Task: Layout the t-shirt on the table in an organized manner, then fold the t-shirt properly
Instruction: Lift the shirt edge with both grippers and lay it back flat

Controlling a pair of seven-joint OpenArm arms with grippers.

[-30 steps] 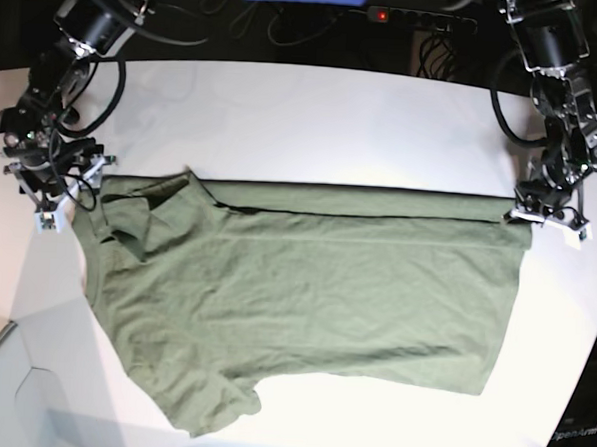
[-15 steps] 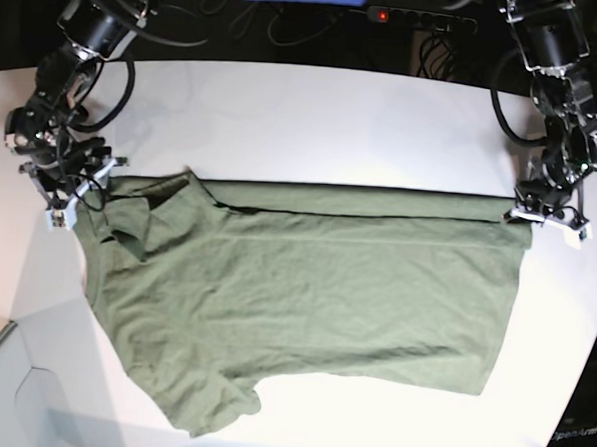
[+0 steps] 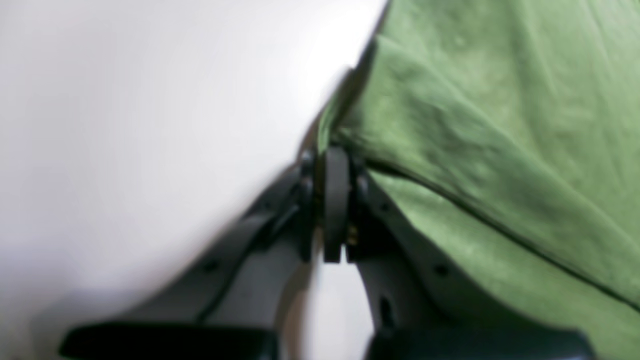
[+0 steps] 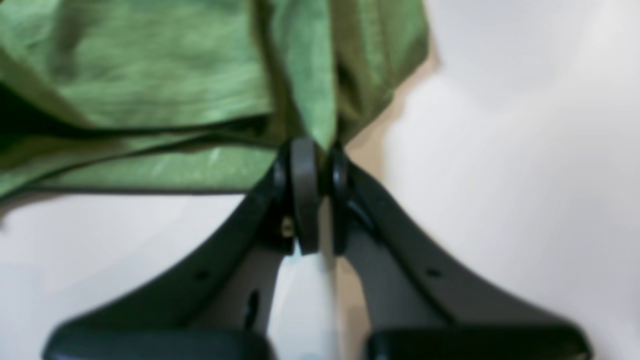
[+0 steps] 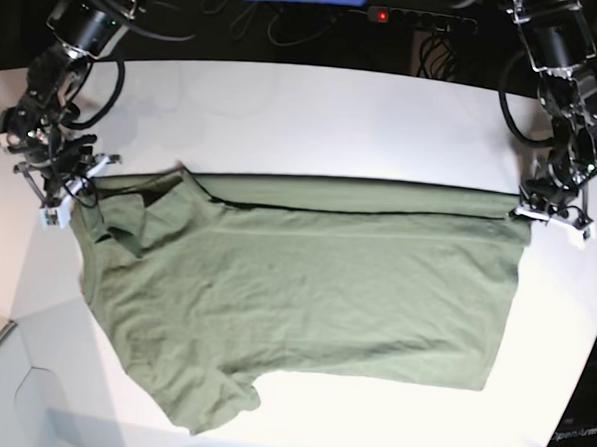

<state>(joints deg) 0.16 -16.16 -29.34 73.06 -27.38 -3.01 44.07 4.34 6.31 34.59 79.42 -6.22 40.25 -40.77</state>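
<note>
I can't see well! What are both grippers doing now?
Left gripper: shut on the shirt.
Right gripper: shut on the shirt.

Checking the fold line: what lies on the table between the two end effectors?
In the base view, only the t-shirt's folded top edge spans from right end effector to left one.
</note>
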